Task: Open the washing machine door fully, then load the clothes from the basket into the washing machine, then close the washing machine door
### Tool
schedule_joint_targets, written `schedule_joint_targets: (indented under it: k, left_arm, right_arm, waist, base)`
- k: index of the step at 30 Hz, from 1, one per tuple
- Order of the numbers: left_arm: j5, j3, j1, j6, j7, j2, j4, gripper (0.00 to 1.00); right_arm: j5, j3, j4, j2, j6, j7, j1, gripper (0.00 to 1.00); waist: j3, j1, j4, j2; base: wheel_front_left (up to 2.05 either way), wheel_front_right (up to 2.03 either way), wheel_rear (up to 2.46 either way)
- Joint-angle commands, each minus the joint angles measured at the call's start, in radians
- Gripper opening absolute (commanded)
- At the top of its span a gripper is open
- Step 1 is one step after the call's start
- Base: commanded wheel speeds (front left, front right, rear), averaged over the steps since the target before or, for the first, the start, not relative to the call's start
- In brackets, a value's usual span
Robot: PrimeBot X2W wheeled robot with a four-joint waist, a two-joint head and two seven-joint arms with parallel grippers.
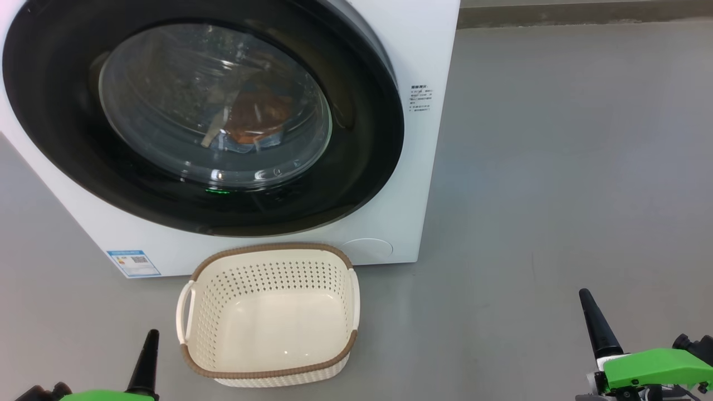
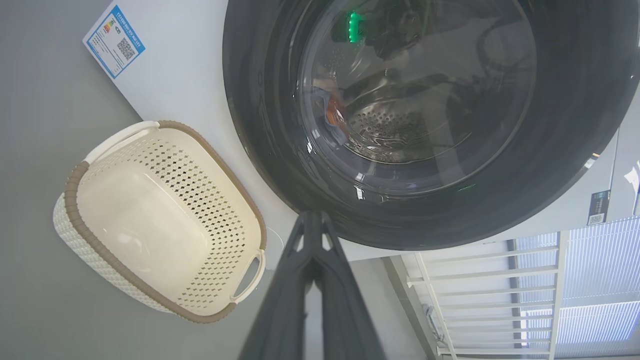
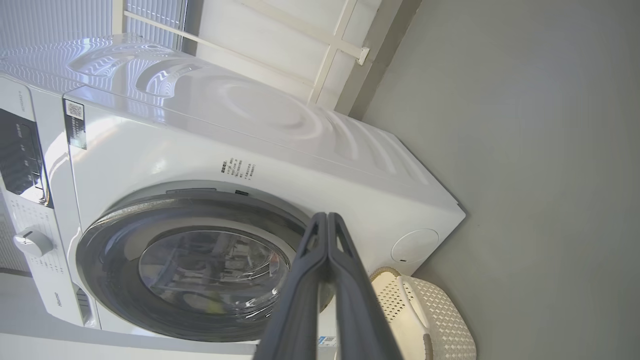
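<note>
The washing machine (image 1: pixel 426 167) stands white ahead of me, and its glossy black door (image 1: pixel 365 145) lies flat against its front. Through the glass window I see the clothes (image 1: pixel 257 118) as an orange-brown and blue bundle inside the drum. The cream basket (image 1: pixel 267 275) sits on the floor just before the machine with nothing in it. My left gripper (image 1: pixel 149 348) is shut at the lower left, beside the basket. My right gripper (image 1: pixel 595 320) is shut at the lower right, well away from it. The left wrist view shows the left gripper (image 2: pixel 314 216) pointing at the door's (image 2: pixel 260 130) rim.
Bare grey floor (image 1: pixel 557 167) stretches to the right of the machine. A blue label (image 1: pixel 133 263) marks the machine's lower left corner, and a round white cap (image 1: pixel 367 248) sits at its lower right. A white railing (image 2: pixel 480 280) stands behind the machine.
</note>
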Motion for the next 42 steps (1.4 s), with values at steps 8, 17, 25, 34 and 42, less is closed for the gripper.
schedule_joint_targets:
  k: [8, 17, 25, 34, 42]
  left_arm:
    - [-0.089, 0.038, -0.055, -0.002, 0.031, 0.003, -0.020, 0.00]
    - [-0.172, 0.049, -0.063, -0.002, 0.058, -0.003, -0.020, 0.00]
    - [-0.236, 0.057, -0.069, -0.003, 0.078, -0.008, -0.020, 0.00]
    - [-0.329, 0.069, -0.078, -0.003, 0.108, -0.015, -0.020, 0.00]
    - [-0.343, 0.072, -0.079, -0.003, 0.114, -0.017, -0.021, 0.00]
  right_arm:
    - [0.088, 0.002, -0.040, 0.008, -0.001, 0.029, -0.024, 0.00]
    - [0.165, -0.010, -0.052, 0.019, -0.001, 0.056, -0.025, 0.00]
    - [0.225, -0.020, -0.060, 0.027, -0.001, 0.077, -0.025, 0.00]
    - [0.311, -0.034, -0.073, 0.039, -0.001, 0.107, -0.026, 0.00]
    - [0.324, -0.037, -0.075, 0.042, -0.001, 0.112, -0.027, 0.00]
  waist:
    - [-0.007, 0.0000, 0.004, -0.0001]
    - [-0.015, 0.0000, 0.009, -0.0001]
    - [-0.021, 0.0000, 0.012, -0.0001]
    - [-0.029, -0.0001, 0.017, -0.0001]
    - [-0.031, -0.0001, 0.018, -0.0001]
  base:
    - [0.00, 0.00, 0.00]
    - [0.00, 0.00, 0.00]
    - [0.00, 0.00, 0.00]
    - [0.00, 0.00, 0.00]
    - [0.00, 0.00, 0.00]
